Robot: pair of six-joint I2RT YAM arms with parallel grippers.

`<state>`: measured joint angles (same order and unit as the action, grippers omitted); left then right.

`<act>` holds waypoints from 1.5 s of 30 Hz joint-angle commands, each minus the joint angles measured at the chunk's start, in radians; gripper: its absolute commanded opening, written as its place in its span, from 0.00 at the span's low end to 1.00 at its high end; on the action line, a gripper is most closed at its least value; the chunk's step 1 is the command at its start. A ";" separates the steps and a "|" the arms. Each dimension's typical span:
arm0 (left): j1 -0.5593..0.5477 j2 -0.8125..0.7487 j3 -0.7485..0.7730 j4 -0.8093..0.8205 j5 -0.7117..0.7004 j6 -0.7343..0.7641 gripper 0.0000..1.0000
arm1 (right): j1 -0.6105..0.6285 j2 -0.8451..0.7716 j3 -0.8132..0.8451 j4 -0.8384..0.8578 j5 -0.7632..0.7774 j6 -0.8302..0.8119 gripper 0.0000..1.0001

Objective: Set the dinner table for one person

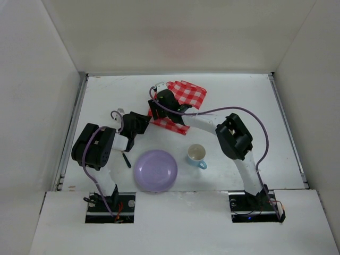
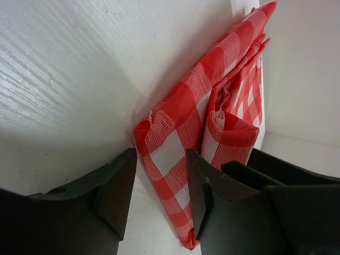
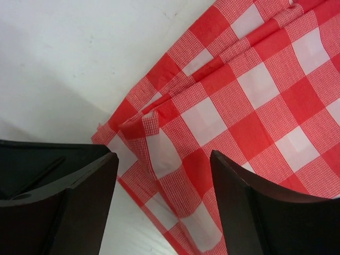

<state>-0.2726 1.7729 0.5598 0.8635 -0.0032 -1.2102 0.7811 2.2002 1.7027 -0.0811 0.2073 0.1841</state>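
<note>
A red-and-white checked cloth [image 1: 186, 94] lies crumpled at the back middle of the white dinner table [image 1: 239, 101]. My left gripper [image 1: 142, 124] is open at the cloth's near-left edge; in the left wrist view the gripper [image 2: 162, 197] straddles a folded corner of the cloth [image 2: 180, 127]. My right gripper [image 1: 158, 106] is open over the cloth's left part; in the right wrist view the gripper [image 3: 164, 204] straddles a raised fold of the cloth [image 3: 249, 90]. Neither pair of jaws is closed on the fabric.
A purple plate [image 1: 155, 170] sits near the front middle. A white cup with a blue handle [image 1: 196, 154] stands right of it. A black utensil [image 1: 126, 159] lies left of the plate. Grey rails [image 1: 74, 122] line both side edges.
</note>
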 commanded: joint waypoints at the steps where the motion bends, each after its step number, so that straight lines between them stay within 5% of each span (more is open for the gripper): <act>1: 0.005 0.039 0.002 -0.044 0.023 -0.003 0.41 | 0.033 0.053 0.110 -0.110 0.092 -0.061 0.75; 5: 0.006 0.037 0.003 -0.049 0.023 -0.005 0.40 | 0.045 0.110 0.222 -0.189 0.126 -0.075 0.65; 10: 0.011 0.037 0.002 -0.054 0.019 -0.003 0.38 | 0.046 0.112 0.265 -0.226 0.144 -0.034 0.25; 15: 0.006 0.039 0.006 -0.058 0.003 0.004 0.37 | 0.043 -0.049 0.128 -0.091 0.159 0.050 0.14; 24: -0.012 0.068 0.028 -0.046 -0.029 0.017 0.21 | -0.096 -0.525 -0.444 0.326 0.162 0.395 0.13; 31: -0.017 -0.001 -0.006 -0.050 -0.079 0.018 0.03 | -0.243 -0.721 -0.877 0.544 0.185 0.751 0.14; 36: 0.017 -0.166 -0.083 -0.067 -0.144 0.032 0.02 | -0.296 -0.743 -1.043 0.578 0.188 0.911 0.14; 45: 0.089 -0.467 -0.224 -0.153 -0.234 0.124 0.02 | -0.317 -0.878 -1.127 0.518 0.262 0.855 0.14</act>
<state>-0.2176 1.3773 0.3691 0.7361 -0.1532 -1.1465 0.4808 1.3849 0.5724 0.3866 0.4168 1.0508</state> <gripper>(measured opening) 0.028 0.141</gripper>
